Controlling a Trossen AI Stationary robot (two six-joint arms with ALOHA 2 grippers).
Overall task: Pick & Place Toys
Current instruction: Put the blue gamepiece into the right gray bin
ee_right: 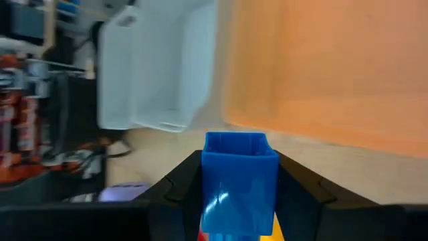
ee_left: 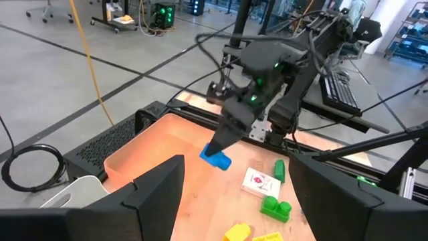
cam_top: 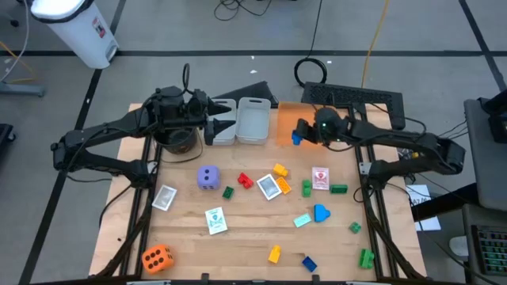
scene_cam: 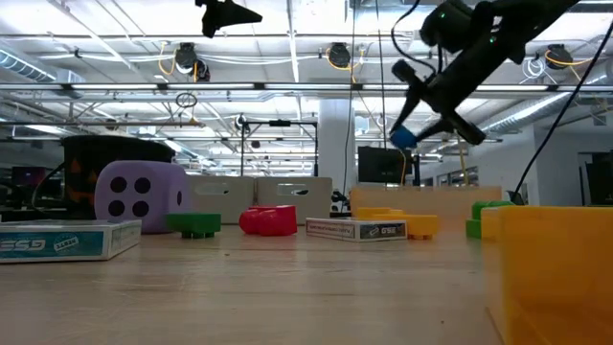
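Observation:
My right gripper (cam_top: 299, 134) hangs above the near left edge of the flat orange tray (cam_top: 290, 119) at the table's far side, shut on a small blue brick (ee_right: 239, 175), which also shows in the left wrist view (ee_left: 216, 158) and the low view (scene_cam: 403, 138). My left gripper (cam_top: 222, 121) is open and empty, held high beside the grey bins (cam_top: 252, 120). On the table lie a purple die (cam_top: 208, 177), an orange die (cam_top: 157, 257), picture cards (cam_top: 270, 186) and red, yellow, green and blue bricks. My right gripper pinches the blue brick between its two fingers, one on each of two opposite side faces (ee_right: 206, 181). The fingers slant down toward the table's left. The brick is lifted clear, sticking out past the fingertips (ee_left: 224, 137) above the tray's edge.
Two grey bins stand at the far middle, a dark pot (cam_top: 179, 141) under the left arm. A black textured slab and a cable coil (cam_top: 313, 70) lie beyond the far edge. A yellow block (scene_cam: 556, 273) is close to the low camera.

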